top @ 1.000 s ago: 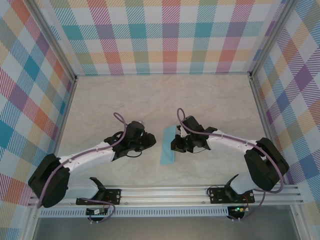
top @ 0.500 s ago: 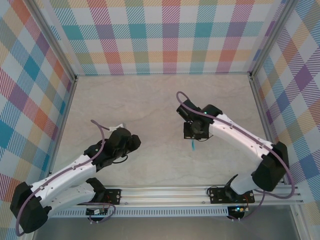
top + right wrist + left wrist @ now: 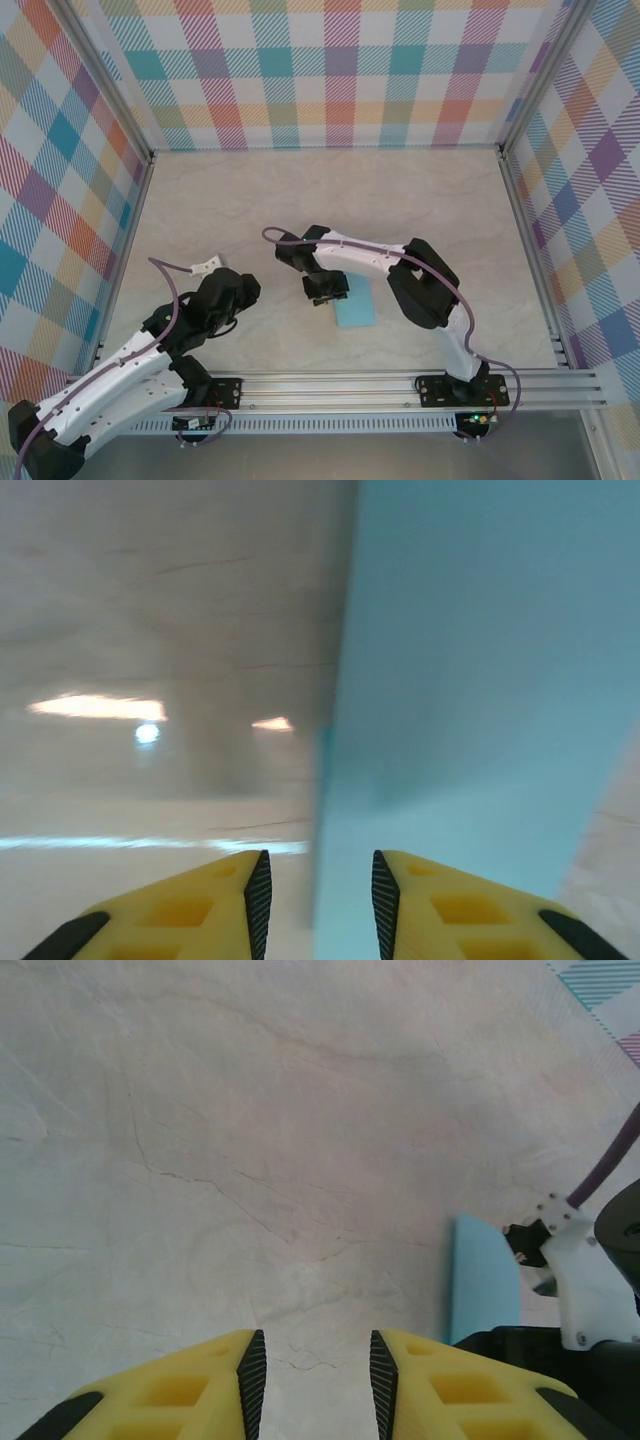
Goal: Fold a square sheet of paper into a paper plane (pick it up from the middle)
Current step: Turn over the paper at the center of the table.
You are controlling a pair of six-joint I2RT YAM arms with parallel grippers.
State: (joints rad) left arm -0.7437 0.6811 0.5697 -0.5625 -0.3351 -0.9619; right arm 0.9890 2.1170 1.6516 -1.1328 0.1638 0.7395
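The paper plane lies flat on the marble table as a small folded piece of light blue paper, just right of centre. My right gripper hangs low over its left edge, and part of the paper is hidden beneath it. In the right wrist view the right gripper is open, the blue paper spreading under and past the gap. My left gripper is drawn back to the near left, apart from the paper. It is open over bare table, with the paper off to its right.
Plaid walls close the table on three sides. An aluminium rail runs along the near edge by the arm bases. The right arm's white link sits beside the paper in the left wrist view.
The right gripper carried the folded paper up, then swung left and down and opened; the paper now lies on the table. The left arm pulled back toward the near left.
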